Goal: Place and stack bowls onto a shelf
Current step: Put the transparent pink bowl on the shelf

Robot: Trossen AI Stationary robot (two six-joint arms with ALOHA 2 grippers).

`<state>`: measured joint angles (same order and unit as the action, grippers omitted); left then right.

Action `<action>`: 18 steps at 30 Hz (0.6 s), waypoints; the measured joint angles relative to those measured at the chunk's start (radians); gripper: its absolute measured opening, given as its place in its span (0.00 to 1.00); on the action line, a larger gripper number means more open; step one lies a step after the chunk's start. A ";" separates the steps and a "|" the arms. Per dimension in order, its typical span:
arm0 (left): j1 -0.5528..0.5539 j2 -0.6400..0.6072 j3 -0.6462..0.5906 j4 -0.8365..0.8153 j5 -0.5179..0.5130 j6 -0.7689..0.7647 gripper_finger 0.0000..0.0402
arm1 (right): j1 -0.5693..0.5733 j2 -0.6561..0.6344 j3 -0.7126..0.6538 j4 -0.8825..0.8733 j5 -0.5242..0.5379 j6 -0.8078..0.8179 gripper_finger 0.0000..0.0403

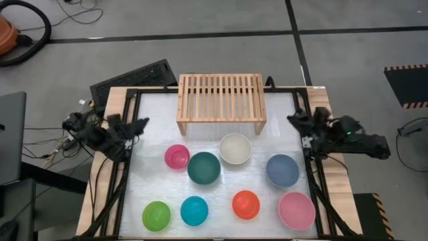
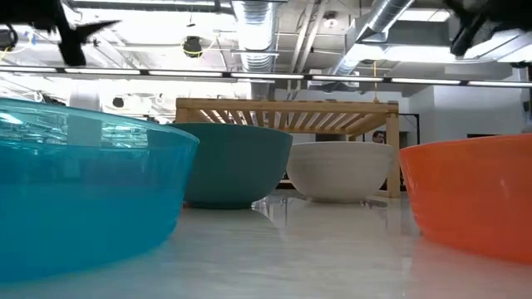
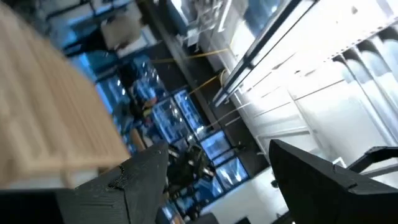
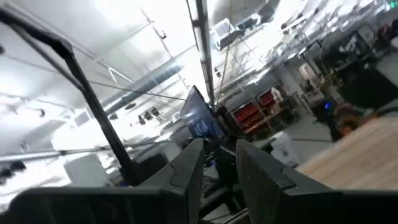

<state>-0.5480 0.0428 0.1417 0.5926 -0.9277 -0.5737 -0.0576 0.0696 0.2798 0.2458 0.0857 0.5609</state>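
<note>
The light-wood slatted shelf (image 1: 221,100) stands on its side legs at the table's far middle, with nothing on it. Eight bowls sit upright on the white table top: magenta (image 1: 177,156), dark teal (image 1: 204,167), cream white (image 1: 235,148), slate blue (image 1: 283,170), lime green (image 1: 156,215), cyan (image 1: 194,210), orange-red (image 1: 245,204) and light pink (image 1: 296,209). My left gripper (image 1: 138,124) is raised at the table's left edge, open and empty (image 3: 224,186). My right gripper (image 1: 295,120) is raised at the right edge, empty, its fingers a little apart (image 4: 219,165).
A black frame (image 1: 134,94) runs around the table top. A dark keyboard-like slab (image 1: 134,77) lies beyond the far left corner. In the low view the cyan bowl (image 2: 83,191) and the orange-red bowl (image 2: 474,195) stand nearest. Bare table top lies between the shelf and the bowls.
</note>
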 joint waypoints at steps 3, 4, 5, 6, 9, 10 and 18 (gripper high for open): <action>0.000 0.060 0.114 -0.023 -0.001 0.097 0.66 | -0.009 0.079 0.184 -0.279 -0.001 -0.015 0.30; 0.000 0.085 0.158 -0.045 -0.001 0.123 0.66 | -0.011 0.116 0.252 -0.391 -0.002 -0.024 0.30; 0.000 0.111 0.205 -0.074 -0.001 0.146 0.66 | -0.011 0.160 0.323 -0.496 -0.002 -0.034 0.30; 0.000 0.134 0.249 -0.115 -0.004 0.162 0.66 | -0.010 0.211 0.397 -0.607 -0.003 -0.035 0.30; 0.000 0.211 0.388 -0.292 -0.032 0.172 0.66 | -0.009 0.370 0.614 -0.978 -0.009 -0.031 0.30; 0.000 0.234 0.429 -0.359 -0.051 0.164 0.66 | -0.009 0.432 0.684 -1.101 -0.007 -0.032 0.30; 0.000 0.355 0.622 -0.780 -0.148 -0.007 0.66 | -0.009 0.796 0.945 -1.784 -0.069 -0.035 0.37</action>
<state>-0.5484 0.3980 0.7640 -0.1878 -1.0761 -0.5806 -0.0670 0.8652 1.2244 -1.5387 0.0164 0.5255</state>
